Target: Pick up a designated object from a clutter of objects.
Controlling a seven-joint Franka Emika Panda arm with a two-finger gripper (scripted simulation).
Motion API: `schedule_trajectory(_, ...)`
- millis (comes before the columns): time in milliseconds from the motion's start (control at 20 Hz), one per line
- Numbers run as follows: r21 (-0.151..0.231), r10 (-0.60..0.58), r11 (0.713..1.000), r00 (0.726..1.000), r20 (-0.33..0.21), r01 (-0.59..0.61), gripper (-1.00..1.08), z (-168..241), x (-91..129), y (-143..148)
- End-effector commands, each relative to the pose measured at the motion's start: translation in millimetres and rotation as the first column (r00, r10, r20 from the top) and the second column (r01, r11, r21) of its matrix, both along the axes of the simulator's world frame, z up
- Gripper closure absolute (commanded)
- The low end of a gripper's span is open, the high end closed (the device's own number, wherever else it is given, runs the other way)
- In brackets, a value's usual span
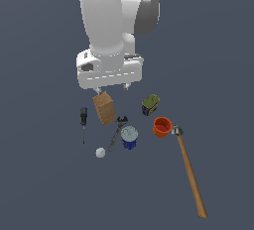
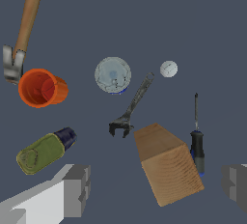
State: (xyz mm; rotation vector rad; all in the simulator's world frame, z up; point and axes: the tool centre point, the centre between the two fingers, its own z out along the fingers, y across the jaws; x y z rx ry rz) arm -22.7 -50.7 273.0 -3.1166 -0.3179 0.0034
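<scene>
The designated object, a plain tan-brown box (image 1: 104,108), stands in the clutter, leaning a little, and is the bulkiest item there. My gripper (image 1: 113,88) hangs open just above it, its fingertips a short way above the box's top. In the wrist view the box (image 2: 166,162) lies between the two spread fingers (image 2: 77,189), closer to the other finger, and nothing is held. The clutter lies around it on the dark floor.
A blue-handled screwdriver (image 1: 84,120) lies just to the exterior view's left of the box. A black wrench (image 1: 118,130), blue can (image 1: 129,137) and white ball (image 1: 100,152) lie in front. An orange cup (image 1: 161,127), small green-yellow box (image 1: 150,104) and wooden-handled hammer (image 1: 191,174) lie to the right.
</scene>
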Motion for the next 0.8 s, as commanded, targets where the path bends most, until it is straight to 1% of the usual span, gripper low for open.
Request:
schedule_trajectory(0, -0.001, 0.049, 0.999, 0.999, 0.001, -0.049, -0.92, -10.3, -4.4, -8.1)
schedule_trajectory(300, -0.003, 0.165, 0.986, 0.986, 0.003, -0.165, -0.92, -34.3, -16.7, -26.5)
schedule_trajectory(750, -0.007, 0.314, 0.949, 0.949, 0.003, -0.314, -0.92, -64.5, -36.1, -49.0)
